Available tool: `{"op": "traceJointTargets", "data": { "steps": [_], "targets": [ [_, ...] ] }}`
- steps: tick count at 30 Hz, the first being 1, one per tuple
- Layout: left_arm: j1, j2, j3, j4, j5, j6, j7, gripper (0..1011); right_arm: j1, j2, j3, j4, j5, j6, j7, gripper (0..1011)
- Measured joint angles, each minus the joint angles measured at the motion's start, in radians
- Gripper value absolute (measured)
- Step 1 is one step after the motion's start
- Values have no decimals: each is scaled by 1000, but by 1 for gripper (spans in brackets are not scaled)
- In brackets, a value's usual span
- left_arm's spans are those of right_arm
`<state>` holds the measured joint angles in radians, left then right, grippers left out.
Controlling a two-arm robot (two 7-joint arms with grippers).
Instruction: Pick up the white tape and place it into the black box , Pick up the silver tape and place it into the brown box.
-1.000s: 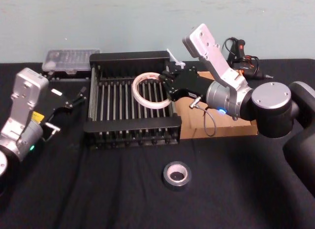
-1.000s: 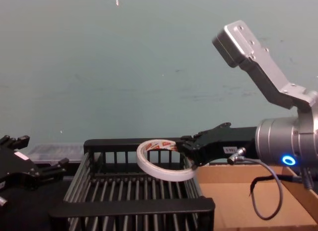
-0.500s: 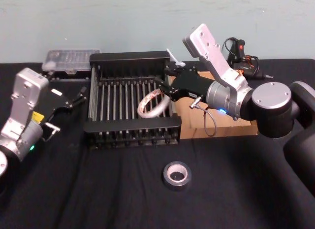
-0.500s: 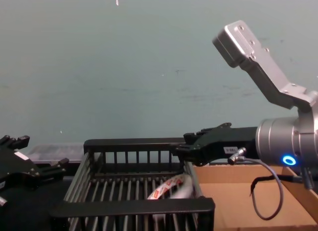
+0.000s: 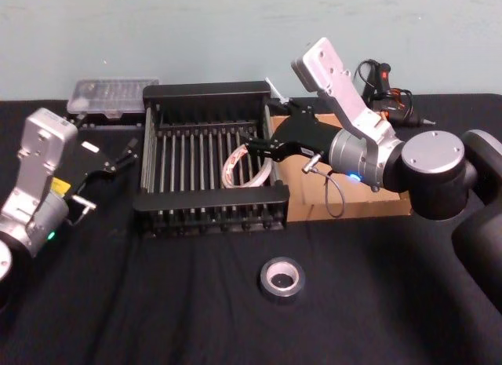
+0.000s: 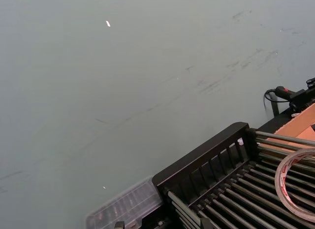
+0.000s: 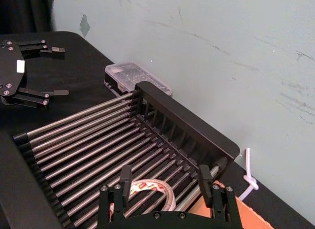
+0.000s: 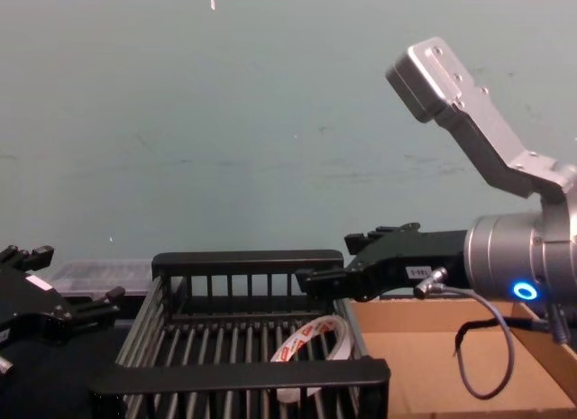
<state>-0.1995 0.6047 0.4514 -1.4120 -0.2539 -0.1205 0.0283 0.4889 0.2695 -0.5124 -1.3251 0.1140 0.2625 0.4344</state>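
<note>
The right gripper (image 5: 259, 145) is held wide open and empty over the black box (image 5: 208, 198), with the white tape (image 5: 239, 165) lying inside just beneath it. The silver tape (image 5: 281, 279) is seen flat on the table, well apart towards the robot, nearer this gripper than the parked, open left gripper (image 5: 124, 153).

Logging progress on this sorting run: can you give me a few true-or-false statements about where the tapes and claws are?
1. The white tape lies inside the black box. True.
2. The right claw is shut on the white tape. False: it is open, above the tape.
3. The silver tape is in the brown box. False: it lies on the table in front of the black box.
4. The left claw is open, left of the black box. True.
</note>
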Motion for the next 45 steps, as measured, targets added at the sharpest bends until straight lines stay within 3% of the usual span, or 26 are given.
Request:
{"op": "traceJointTargets", "data": {
  "steps": [6,15,21,28,37,45],
  "targets": [
    [0,0,0,0,0,0,0,1001,0,0,0,0,0,0,0,1000],
    [0,0,0,0,0,0,0,1001,-3,3,1,-7,0,3,1,1002],
    [0,0,0,0,0,0,0,1001,-25,22,16,-52,13,22,6,1002],
    [0,0,0,0,0,0,0,1001,-84,77,40,-154,35,41,14,1002],
    [0,0,0,0,0,0,0,1001,-198,176,79,-293,85,65,31,1002],
    [0,0,0,0,0,0,0,1001,-286,243,91,-369,123,90,41,1002]
  ]
}}
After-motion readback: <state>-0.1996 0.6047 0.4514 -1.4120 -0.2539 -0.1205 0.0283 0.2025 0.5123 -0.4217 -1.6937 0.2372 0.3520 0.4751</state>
